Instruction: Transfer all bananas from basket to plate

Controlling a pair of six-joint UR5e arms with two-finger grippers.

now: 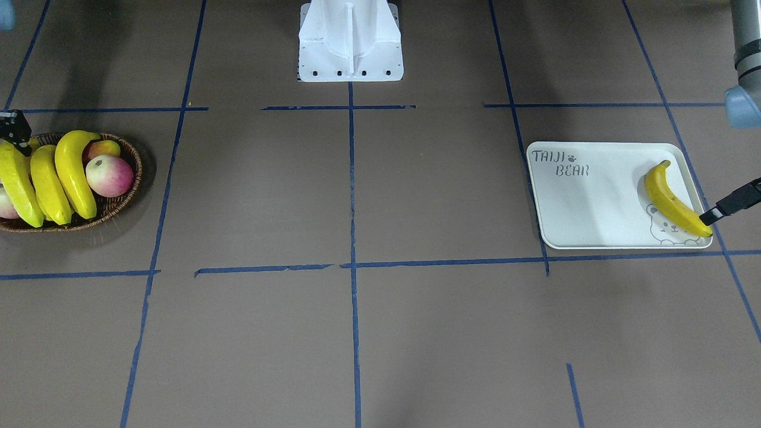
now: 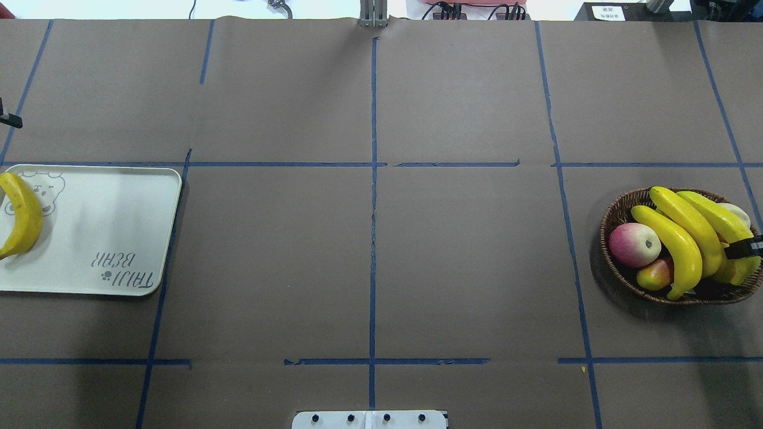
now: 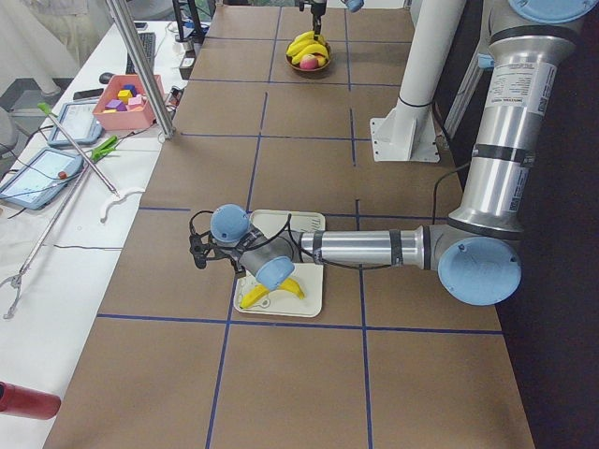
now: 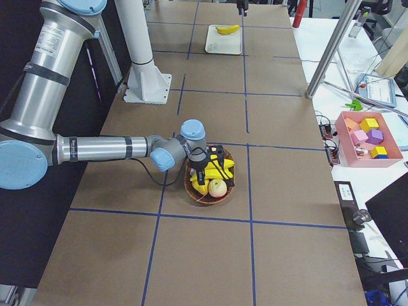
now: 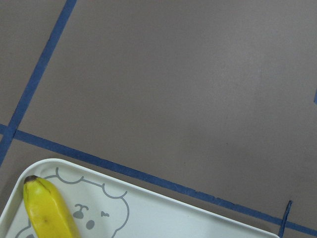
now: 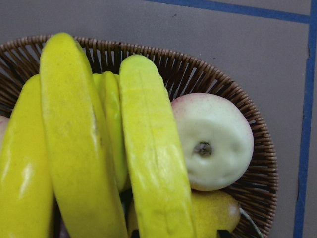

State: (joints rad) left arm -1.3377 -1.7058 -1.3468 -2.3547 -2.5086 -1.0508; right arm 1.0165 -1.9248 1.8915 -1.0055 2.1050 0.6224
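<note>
**Step in hand.** The transfer is part done. One banana [image 1: 669,196] lies on the plate [image 1: 594,202], at the plate's bear-printed corner. The plate sits near the worktop [image 2: 465,268] edge on the robot's left. The other three bananas [image 2: 685,250] lie side by side in the basket [image 1: 128,196], near the worktop edge on the robot's right. Judged from this layout, the current step is the pickup of the second banana.

**Pincer state.**
- Left pincer [image 1: 713,213]: one dark finger shows just beside the plated banana's end. Contact cannot be confirmed. The pincer is spread.
- Right pincer [image 2: 745,247]: positioned over the basket, with a dark finger across the banana nearest the right edge. It does not yet pinch that banana; its wrist camera shows fruit at close range.

**Next move.** The right pincer must secure one banana across its width and lift it free of its neighbours and the basket rim. The bananas are glossy and packed close, so slippage or dragging a second banana is the likely fault. The plate lies at the opposite end of the worktop, well apart from the basket, so a long carry or a hand-over is probably required.

**Count.**
- Bananas: four (three in the basket, one on the plate).
- Round fruits [image 2: 635,244] in the basket: three.
- Basket: one.
- Plate: one.
</note>
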